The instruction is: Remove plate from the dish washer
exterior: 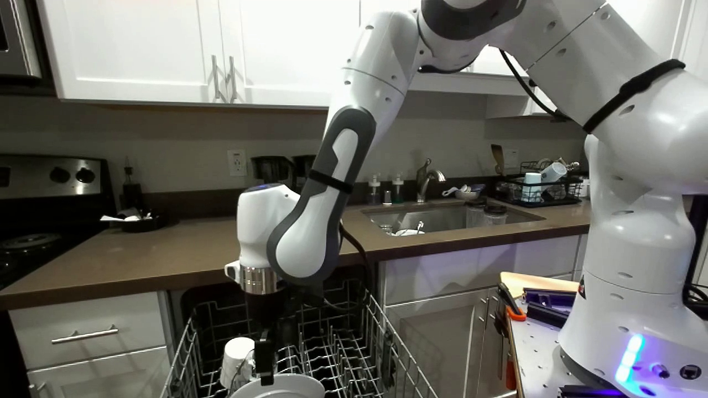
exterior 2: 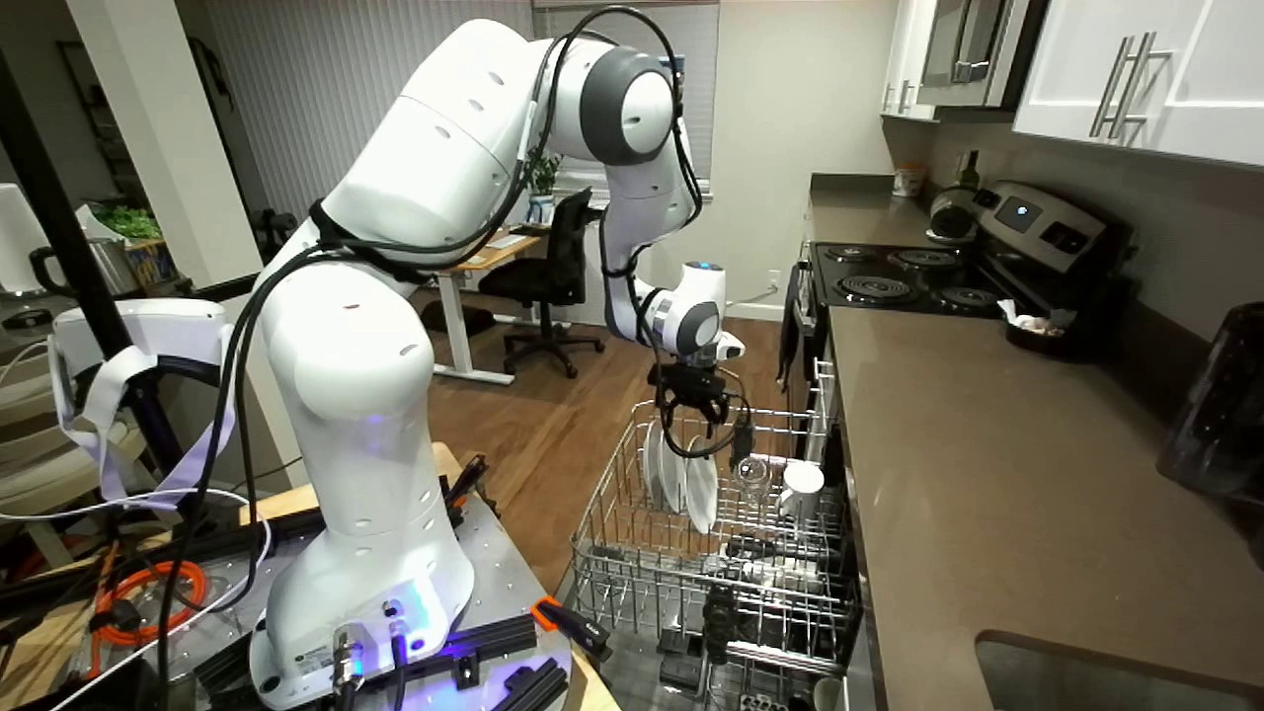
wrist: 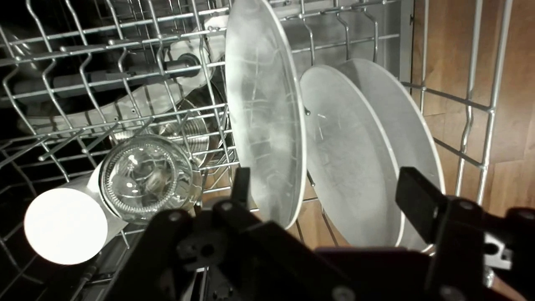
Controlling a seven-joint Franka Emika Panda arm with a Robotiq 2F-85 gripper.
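Note:
Several white plates stand on edge in the dish washer's grey wire rack. The wrist view shows three: a left plate, a middle plate and a right plate. In an exterior view a plate shows at the bottom edge. The dark dish washer with its rack is pulled out under the counter. My gripper points down over the plates, open and empty. Its left finger is left of the left plate; its right finger overlaps the middle and right plates in view. Contact cannot be told.
A white mug and a clear glass jar stand in the rack left of the plates. Rack side wires rise at the right. The countertop overhangs behind the rack. A cable loops by the gripper.

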